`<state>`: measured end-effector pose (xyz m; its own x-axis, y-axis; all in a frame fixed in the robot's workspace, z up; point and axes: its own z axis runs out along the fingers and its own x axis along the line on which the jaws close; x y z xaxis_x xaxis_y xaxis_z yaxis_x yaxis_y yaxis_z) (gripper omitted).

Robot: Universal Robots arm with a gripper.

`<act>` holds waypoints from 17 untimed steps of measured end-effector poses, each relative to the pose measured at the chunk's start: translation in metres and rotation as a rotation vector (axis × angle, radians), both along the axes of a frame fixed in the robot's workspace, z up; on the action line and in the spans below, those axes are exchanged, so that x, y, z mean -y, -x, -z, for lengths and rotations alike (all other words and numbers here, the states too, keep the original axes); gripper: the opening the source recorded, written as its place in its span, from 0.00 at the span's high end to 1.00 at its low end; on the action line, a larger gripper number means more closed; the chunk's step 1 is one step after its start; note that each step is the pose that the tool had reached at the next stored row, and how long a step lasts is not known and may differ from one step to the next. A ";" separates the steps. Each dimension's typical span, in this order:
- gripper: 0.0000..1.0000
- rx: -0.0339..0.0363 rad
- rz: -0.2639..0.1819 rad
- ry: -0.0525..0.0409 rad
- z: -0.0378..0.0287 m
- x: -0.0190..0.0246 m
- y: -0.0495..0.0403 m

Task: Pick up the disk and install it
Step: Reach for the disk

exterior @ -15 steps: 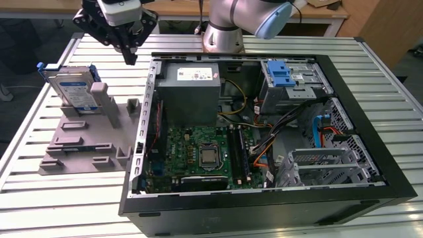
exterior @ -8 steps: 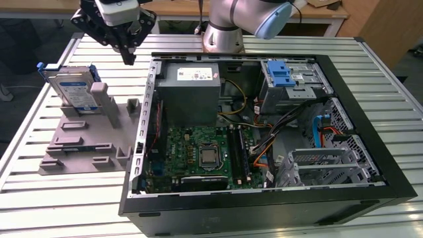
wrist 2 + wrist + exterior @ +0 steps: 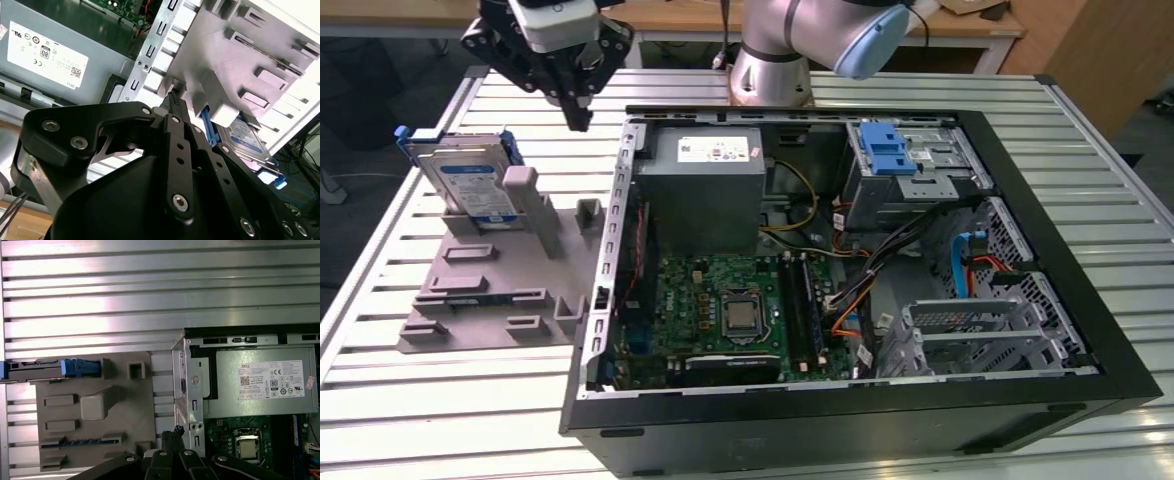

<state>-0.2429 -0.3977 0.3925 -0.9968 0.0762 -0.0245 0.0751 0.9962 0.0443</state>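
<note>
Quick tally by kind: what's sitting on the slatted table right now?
Disk: 1
Grey fixture block: 1
Open computer case: 1
Total: 3

Site: prob. robot lab | alu slat bench [image 3: 454, 400] | open PC case [image 3: 854, 425]

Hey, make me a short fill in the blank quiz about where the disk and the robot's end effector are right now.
The disk stands ___ in the grey holder. The holder sits on the exterior view's ___ of the computer case. The end effector, above the table, holds ___.
Missing words: upright; left; nothing.
</note>
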 end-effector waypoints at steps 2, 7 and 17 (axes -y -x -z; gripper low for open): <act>0.89 -0.0001 0.000 0.0000 0.0000 0.0000 0.0004; 0.89 0.0000 0.000 0.0000 0.0001 0.0000 0.0017; 0.89 0.0000 0.000 0.0000 0.0002 -0.0016 0.0106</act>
<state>-0.2534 -0.3961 0.3923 -0.9968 0.0762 -0.0245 0.0750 0.9962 0.0444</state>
